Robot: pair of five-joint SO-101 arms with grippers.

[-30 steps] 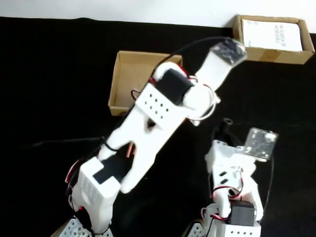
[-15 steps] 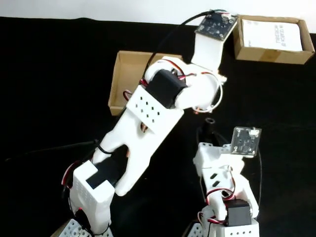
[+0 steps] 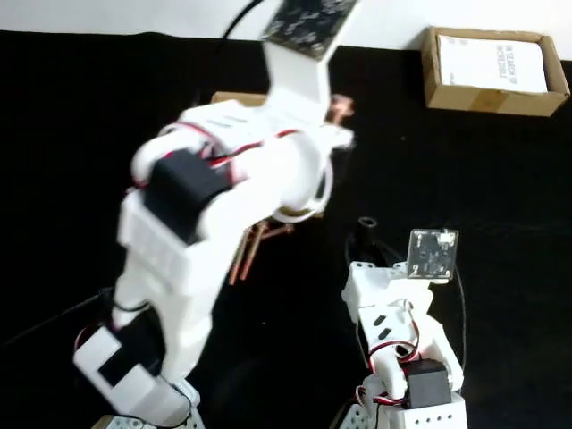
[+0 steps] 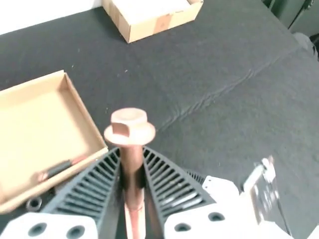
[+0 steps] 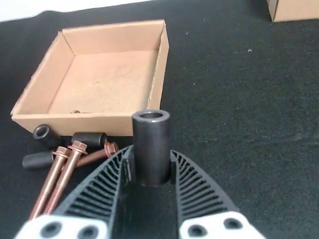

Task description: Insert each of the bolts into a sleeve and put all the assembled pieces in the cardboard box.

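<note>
My left gripper (image 4: 130, 160) is shut on a copper bolt (image 4: 129, 130), head away from the wrist, held high over the table; in the high view the bolt (image 3: 339, 109) shows beside the raised arm. My right gripper (image 5: 151, 162) is shut on an upright black sleeve (image 5: 151, 144), low at the right in the high view (image 3: 365, 234). The cardboard box (image 5: 107, 74) lies beyond it. Loose bolts (image 5: 59, 172) and sleeves (image 5: 89, 138) lie at the box's front wall. In the left wrist view a dark and copper piece (image 4: 59, 169) lies inside the box (image 4: 35, 119).
A second cardboard box (image 3: 492, 58) with a white sheet in it stands at the back right. The raised left arm (image 3: 206, 232) hides most of the task box in the high view. Black cloth (image 3: 500, 197) covers the table.
The left arm has lifted and swung left, toward the camera, carrying the bolt. The right arm has shifted slightly left with the sleeve.
</note>
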